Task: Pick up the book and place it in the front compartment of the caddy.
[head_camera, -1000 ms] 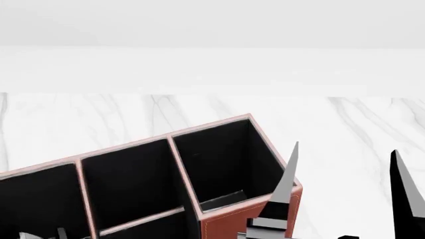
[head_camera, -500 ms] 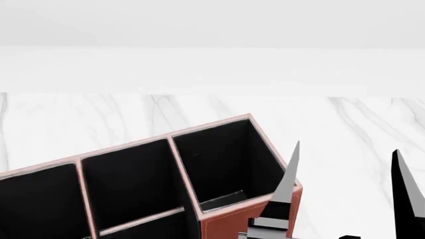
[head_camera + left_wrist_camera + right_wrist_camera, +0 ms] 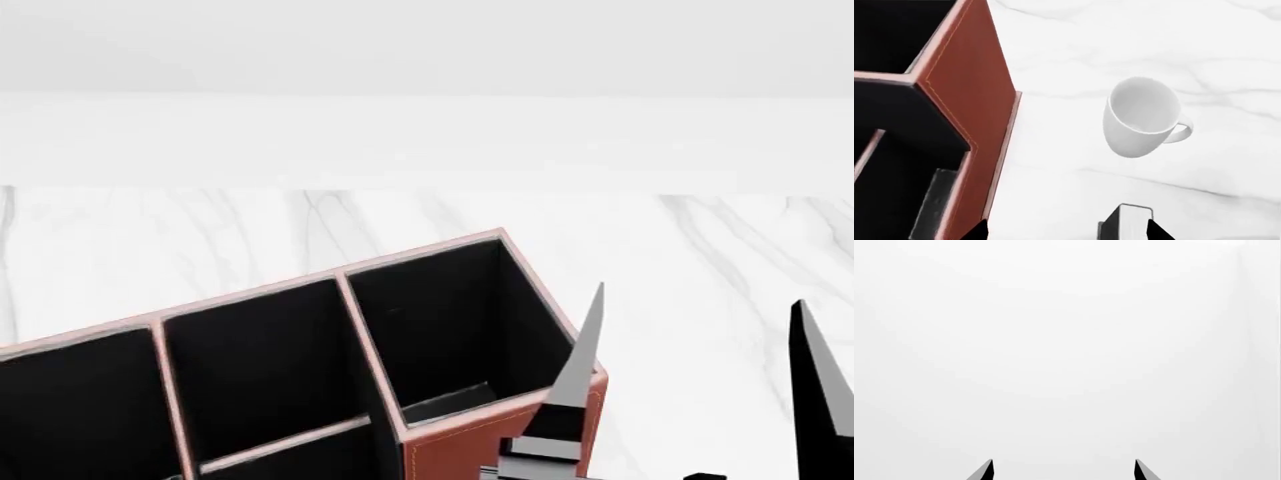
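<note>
Beside the caddy (image 3: 967, 100) I see open marble between its wall and the mug (image 3: 1142, 118); the book (image 3: 1127, 222) stands between my left gripper's (image 3: 1066, 231) spread fingertips, untouched. Right gripper (image 3: 701, 340) gapes too. No readable writing.

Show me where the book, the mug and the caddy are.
book (image 3: 1133, 218): left wrist view, its pale top edge.
mug (image 3: 1141, 120): left wrist view, its white side wall.
caddy (image 3: 461, 452): head view, its red-brown outer wall.

Marble table (image 3: 200, 230): caddy (image 3: 441, 440), mug (image 3: 1142, 117), book (image 3: 1131, 220).
</note>
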You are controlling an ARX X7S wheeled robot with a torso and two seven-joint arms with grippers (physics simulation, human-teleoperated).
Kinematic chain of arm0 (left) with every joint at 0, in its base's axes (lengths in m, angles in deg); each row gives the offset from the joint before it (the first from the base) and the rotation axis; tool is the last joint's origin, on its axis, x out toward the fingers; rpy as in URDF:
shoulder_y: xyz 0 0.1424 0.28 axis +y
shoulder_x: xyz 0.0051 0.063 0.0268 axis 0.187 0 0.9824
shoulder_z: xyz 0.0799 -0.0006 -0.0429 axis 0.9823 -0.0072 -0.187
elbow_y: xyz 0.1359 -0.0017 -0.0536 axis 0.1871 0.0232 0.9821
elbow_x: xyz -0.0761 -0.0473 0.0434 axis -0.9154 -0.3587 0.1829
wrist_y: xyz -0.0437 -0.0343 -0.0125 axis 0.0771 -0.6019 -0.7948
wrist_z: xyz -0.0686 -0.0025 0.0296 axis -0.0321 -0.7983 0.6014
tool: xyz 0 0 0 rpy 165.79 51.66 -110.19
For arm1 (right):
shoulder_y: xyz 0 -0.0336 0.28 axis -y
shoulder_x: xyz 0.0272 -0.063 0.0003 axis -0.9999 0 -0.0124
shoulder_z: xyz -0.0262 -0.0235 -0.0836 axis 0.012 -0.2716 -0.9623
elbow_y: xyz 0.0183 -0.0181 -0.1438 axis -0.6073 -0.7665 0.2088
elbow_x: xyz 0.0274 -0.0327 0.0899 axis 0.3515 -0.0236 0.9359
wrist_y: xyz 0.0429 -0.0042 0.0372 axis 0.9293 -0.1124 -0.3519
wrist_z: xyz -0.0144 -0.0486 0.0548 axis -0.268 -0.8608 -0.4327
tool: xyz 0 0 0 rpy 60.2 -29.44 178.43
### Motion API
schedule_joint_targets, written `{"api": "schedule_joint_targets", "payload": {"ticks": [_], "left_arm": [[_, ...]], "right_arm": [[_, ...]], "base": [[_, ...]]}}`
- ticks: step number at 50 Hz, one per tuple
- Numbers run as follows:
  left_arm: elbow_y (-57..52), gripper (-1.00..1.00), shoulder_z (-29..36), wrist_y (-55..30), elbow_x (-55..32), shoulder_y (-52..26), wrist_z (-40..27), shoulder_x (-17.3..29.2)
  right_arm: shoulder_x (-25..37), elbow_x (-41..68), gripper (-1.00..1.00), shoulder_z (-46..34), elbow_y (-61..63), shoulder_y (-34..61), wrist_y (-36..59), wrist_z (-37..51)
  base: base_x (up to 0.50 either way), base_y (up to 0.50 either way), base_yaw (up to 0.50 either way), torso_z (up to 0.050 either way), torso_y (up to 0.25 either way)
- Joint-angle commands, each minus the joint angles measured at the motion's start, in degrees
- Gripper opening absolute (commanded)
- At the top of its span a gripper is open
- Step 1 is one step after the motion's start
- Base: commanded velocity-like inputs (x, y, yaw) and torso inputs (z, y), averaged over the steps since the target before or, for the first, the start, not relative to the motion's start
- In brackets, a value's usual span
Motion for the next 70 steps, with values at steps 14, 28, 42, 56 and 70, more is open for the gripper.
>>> {"api": "schedule_joint_targets", "payload": {"ticks": [14,28,42,56,70], "left_arm": [[-0.9,1.0,5.9,-0.8,-1.1,2.5,-3.3,-4.4],[1.8,1.0,10.7,-3.4,1.9,4.1,-5.0,-6.6],[3.9,1.0,16.2,-5.5,8.1,7.5,-5.4,-8.3],[5.8,1.0,19.0,-6.6,11.6,7.3,-5.5,-9.4],[6.0,-1.0,20.7,-5.9,15.0,7.5,-3.5,-8.9]], "right_arm": [[0.8,0.5,1.0,-0.2,0.2,0.1,-0.2,0.8],[1.1,0.6,1.0,-0.5,-0.3,0.2,-0.6,1.2],[1.4,1.1,1.0,-0.5,-0.3,0.2,-0.5,1.7],[1.9,1.6,1.0,-0.3,0.1,0.3,-0.3,2.2],[2.3,1.8,1.0,-0.5,0.3,0.5,-0.2,2.7]], "base": [[0.0,0.0,0.0,0.0,0.0],[0.0,0.0,0.0,0.0,0.0],[0.0,0.0,0.0,0.0,0.0],[0.0,0.0,0.0,0.0,0.0],[0.0,0.0,0.0,0.0,0.0]]}}
